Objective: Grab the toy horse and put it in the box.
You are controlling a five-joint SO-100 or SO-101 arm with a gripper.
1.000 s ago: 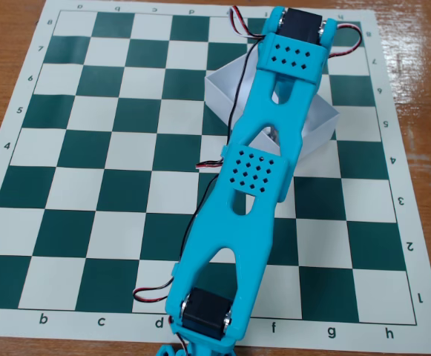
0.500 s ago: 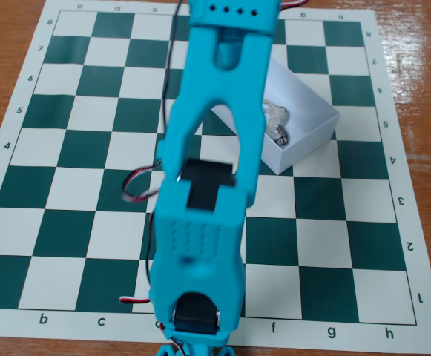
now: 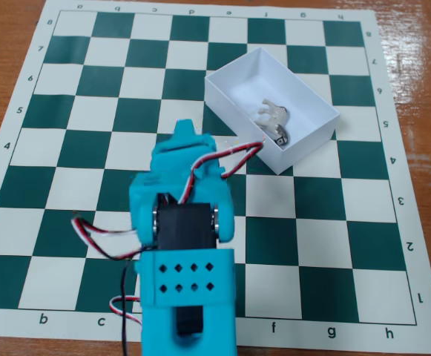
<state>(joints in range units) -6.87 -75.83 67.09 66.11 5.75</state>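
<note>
The toy horse (image 3: 271,119) lies inside the box (image 3: 239,96), near the middle of its floor and a little toward the lower right wall in the fixed view. It is pale grey-white against the white cardboard, so its outline is hard to read (it seems to lie on its side rather than stand, but I cannot be sure). A darker patch shows at its lower end, close to the wall.

The box is white, rectangular, low-walled and open on top. It sits at an angle on the chessboard mat (image 3: 326,245), in the upper right part of the board, with its long sides running from upper left to lower right.

The turquoise arm (image 3: 189,289) enters from the bottom edge and reaches up over the left-centre of the board. Its gripper (image 3: 184,133) points toward the top of the picture, to the left of the box's lower left wall and apart from it. The fingers are seen from behind and above, folded into the arm's body, so I cannot tell how far apart they are; nothing shows in them.

Red, white and black wires (image 3: 234,157) loop from the arm, one bend lying just beside the box's near corner. The mat lies flat on a brown wooden tabletop (image 3: 423,59).
</note>
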